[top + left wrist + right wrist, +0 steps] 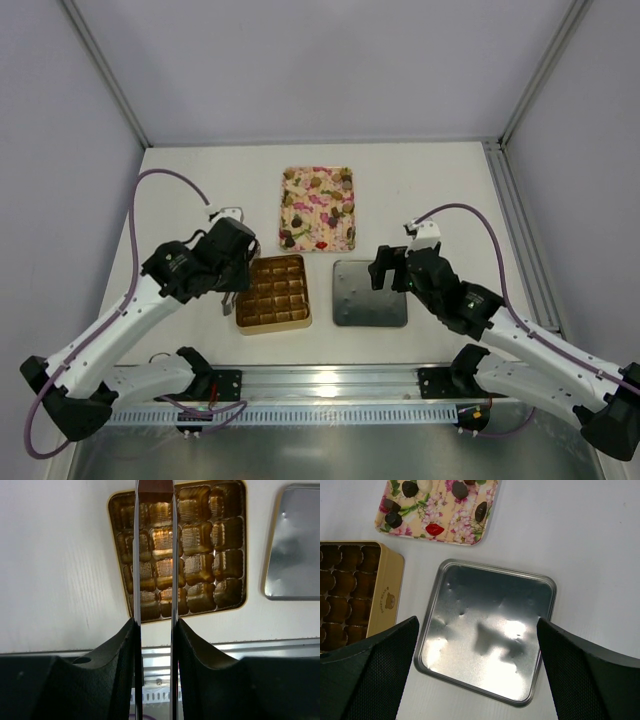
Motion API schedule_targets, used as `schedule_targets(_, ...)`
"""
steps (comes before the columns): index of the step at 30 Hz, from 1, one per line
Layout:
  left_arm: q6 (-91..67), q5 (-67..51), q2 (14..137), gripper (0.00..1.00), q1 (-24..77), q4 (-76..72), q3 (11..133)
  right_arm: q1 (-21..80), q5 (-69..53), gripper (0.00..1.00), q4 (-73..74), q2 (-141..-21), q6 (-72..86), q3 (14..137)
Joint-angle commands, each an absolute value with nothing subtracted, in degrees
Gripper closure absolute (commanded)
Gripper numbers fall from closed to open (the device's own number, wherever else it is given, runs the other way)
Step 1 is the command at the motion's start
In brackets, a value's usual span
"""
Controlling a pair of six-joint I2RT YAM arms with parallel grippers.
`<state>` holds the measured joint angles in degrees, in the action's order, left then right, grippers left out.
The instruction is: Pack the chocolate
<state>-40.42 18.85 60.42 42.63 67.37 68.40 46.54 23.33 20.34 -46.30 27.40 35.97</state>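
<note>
Chocolate (155,486), one brown square piece, sits pinched between the two thin fingers (136,555) of my left tool (155,497), at the top edge of the left wrist view; beneath it lies the gold box (272,323), its grid of moulded gold cups in plain sight; the piece hangs over the box's uppermost row, left of centre; whether it touches a cup I cannot tell.

Seen from overhead, the box is at lower centre of the white surface (200,180), with my left tool at its upper left corner; just right of the box, apart from it, lies the grey metal lid (369,293), hollow side up; above both, at centre, the flowered tray (455,517) carries loose sweets (394,517): several dark ones, a red one shaped like lips, a white one.

My right tool (477,621) is spread wide and grips nothing; in the right wrist view its fingers frame the lid from above, with the box at the left edge and the tray along the top.
</note>
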Motion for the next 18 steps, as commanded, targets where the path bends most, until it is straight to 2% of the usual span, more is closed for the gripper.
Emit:
schedule_targets(1, -44.0, 22.0, 56.7, 0.67, 42.7, 70.2, 66.4, 46.8, 22.3, 0.00, 16.4, -47.1, 28.5, 35.8)
schedule_targets(14, -45.3, 22.7, 54.2, 0.64, 42.7, 69.4, 61.2, 46.8, 20.8, 0.00, 15.2, -48.6, 29.1, 35.2)
schedule_targets(18, -44.8, 23.0, 54.3, 0.60, 42.8, 68.7, 60.5, 46.8, 20.1, 0.00, 14.9, -48.5, 29.1, 35.3)
